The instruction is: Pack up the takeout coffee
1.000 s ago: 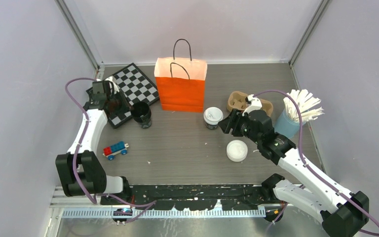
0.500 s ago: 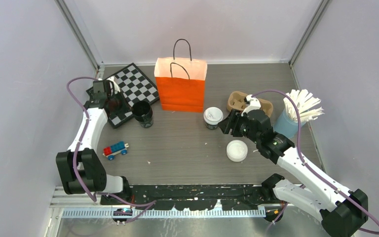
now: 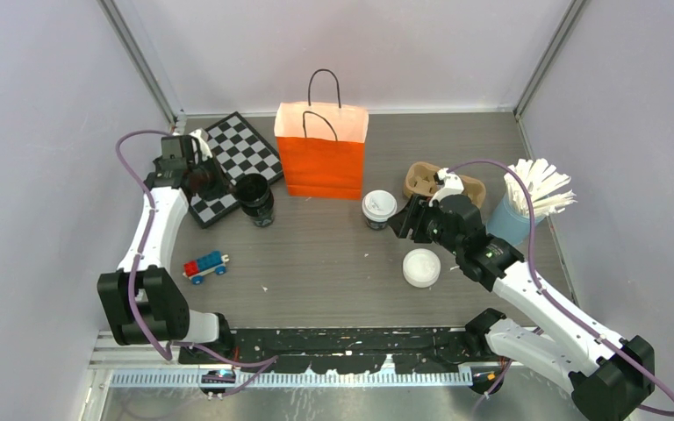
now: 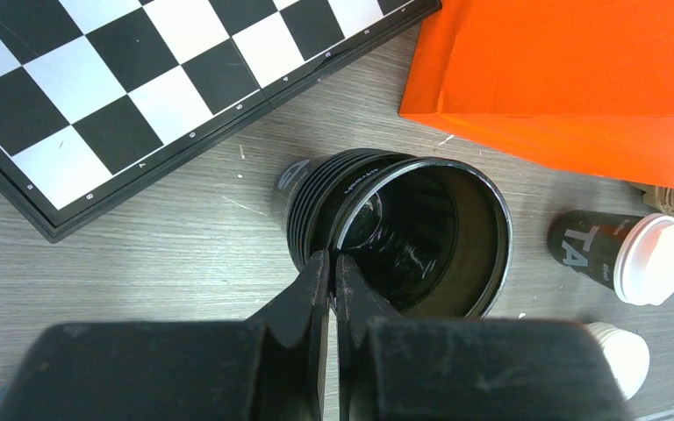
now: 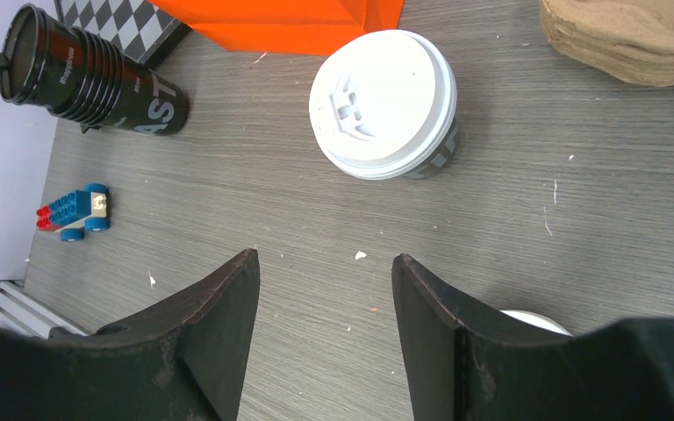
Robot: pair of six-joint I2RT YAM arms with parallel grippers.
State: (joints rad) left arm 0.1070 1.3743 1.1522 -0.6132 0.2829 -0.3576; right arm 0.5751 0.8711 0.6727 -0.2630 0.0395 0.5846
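Observation:
The takeout coffee (image 3: pixel 379 209) stands upright with its white sip lid on, just right of the orange bag (image 3: pixel 321 158). My right gripper (image 3: pixel 401 221) hovers open close to its right side; in the right wrist view the cup (image 5: pixel 383 103) is ahead of the spread gripper (image 5: pixel 325 263), apart from it. My left gripper (image 3: pixel 228 188) is shut on the near rim of the black lidless cup (image 3: pixel 255 200), which leans to one side. The left wrist view shows the gripper (image 4: pixel 332 260) pinching that rim of the cup (image 4: pixel 404 237), one finger inside and one outside.
A chessboard (image 3: pixel 233 162) lies at the back left beside the bag. A brown cup carrier (image 3: pixel 430 182) and a blue cup of white sticks (image 3: pixel 522 206) stand at the right. A loose white lid (image 3: pixel 421 267) and a toy car (image 3: pixel 205 266) lie nearer the front.
The left gripper has closed on the black cup's rim, and the cup has tipped and shifted slightly. The right arm has barely moved.

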